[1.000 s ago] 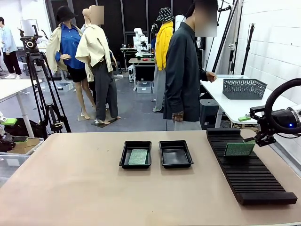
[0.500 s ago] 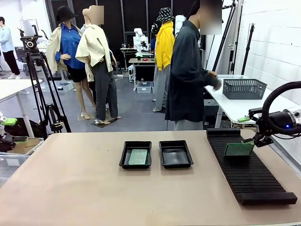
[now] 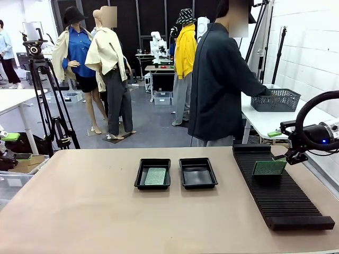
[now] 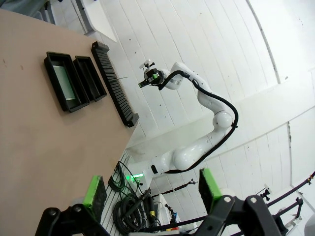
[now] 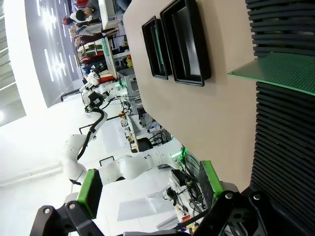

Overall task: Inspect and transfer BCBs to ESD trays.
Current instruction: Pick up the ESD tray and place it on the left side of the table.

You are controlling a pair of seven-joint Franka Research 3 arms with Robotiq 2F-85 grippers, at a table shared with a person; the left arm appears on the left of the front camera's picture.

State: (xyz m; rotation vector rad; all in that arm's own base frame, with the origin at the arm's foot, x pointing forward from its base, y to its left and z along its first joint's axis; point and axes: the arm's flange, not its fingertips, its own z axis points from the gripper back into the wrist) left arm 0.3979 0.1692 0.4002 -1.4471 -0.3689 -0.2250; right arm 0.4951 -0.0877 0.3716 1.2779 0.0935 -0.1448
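Note:
Two black ESD trays lie side by side mid-table. The left tray (image 3: 141, 180) holds a green BCB (image 3: 155, 176) flat on its floor; the right tray (image 3: 197, 173) has a bare floor. A second BCB (image 3: 269, 168) stands in the long black slotted rack (image 3: 280, 198) on the right. My right gripper (image 3: 293, 156) hovers just beyond that board's right edge, apart from it. In the right wrist view it (image 5: 150, 183) is open and holds nothing, with the board (image 5: 280, 71) and both trays (image 5: 182, 42) ahead. My left gripper (image 4: 151, 187) is open, far from the trays (image 4: 61, 81).
A person in a dark jacket (image 3: 220, 90) stands at the far side, turned towards a white table behind, one arm reaching to a grey mesh basket (image 3: 275, 99). A camera tripod (image 3: 45, 95) stands at the back left. The table's near half (image 3: 106, 217) is bare.
The person has turned right and reached an arm out to the mesh basket. My right gripper has shifted only slightly beside the board in the rack. Trays and boards are unmoved.

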